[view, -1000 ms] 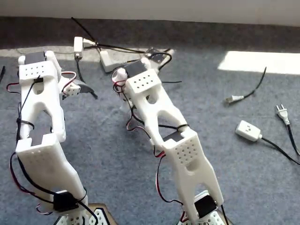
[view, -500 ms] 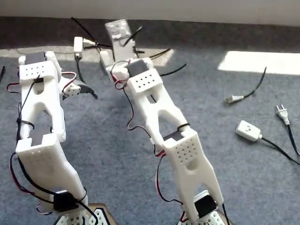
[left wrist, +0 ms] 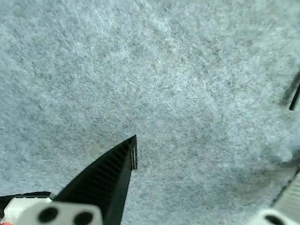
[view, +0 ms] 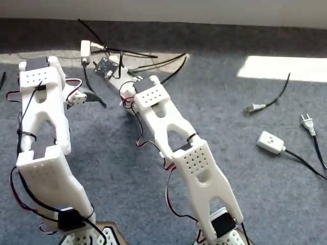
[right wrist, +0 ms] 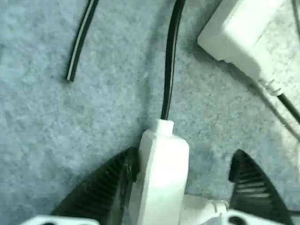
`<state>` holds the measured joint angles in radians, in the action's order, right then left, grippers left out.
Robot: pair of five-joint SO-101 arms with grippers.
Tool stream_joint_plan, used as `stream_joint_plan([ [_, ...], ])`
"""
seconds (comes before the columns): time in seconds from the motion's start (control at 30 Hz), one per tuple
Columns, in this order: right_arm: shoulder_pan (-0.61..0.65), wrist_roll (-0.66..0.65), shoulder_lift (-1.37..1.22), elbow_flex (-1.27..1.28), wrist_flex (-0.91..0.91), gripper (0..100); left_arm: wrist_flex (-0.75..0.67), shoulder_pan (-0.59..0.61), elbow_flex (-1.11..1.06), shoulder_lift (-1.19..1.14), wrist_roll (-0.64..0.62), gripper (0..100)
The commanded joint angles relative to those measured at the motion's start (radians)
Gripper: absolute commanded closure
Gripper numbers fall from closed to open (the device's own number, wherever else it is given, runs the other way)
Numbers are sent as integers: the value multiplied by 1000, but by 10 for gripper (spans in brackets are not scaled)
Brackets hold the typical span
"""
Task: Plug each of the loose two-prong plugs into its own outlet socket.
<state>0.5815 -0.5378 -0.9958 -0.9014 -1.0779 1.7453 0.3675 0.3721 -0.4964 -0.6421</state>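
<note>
now socket (right wrist: 162, 174) between right fingers (right wrist: 100, 188)

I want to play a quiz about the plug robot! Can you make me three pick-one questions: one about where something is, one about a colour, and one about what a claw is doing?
1. Where is the loose two-prong plug?
A. on the carpet near the white socket
B. in a claw
C. on top of an arm

2. What colour is the carpet?
A. red
B. grey
C. green

3. What is the left claw doing?
A. squeezing a plug
B. open, holding nothing
C. squeezing a cable

Answers:
1 A, the plug lies on the carpet close to the socket.
2 B, the carpet looks grey in every view.
3 B, its fingers stand wide apart over bare carpet.
</note>
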Motion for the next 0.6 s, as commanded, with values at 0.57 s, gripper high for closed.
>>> stream_joint_plan([
  [0.57, -74, 68, 338, -860, -687, 505, 11, 8, -10, 5, 5, 522],
])
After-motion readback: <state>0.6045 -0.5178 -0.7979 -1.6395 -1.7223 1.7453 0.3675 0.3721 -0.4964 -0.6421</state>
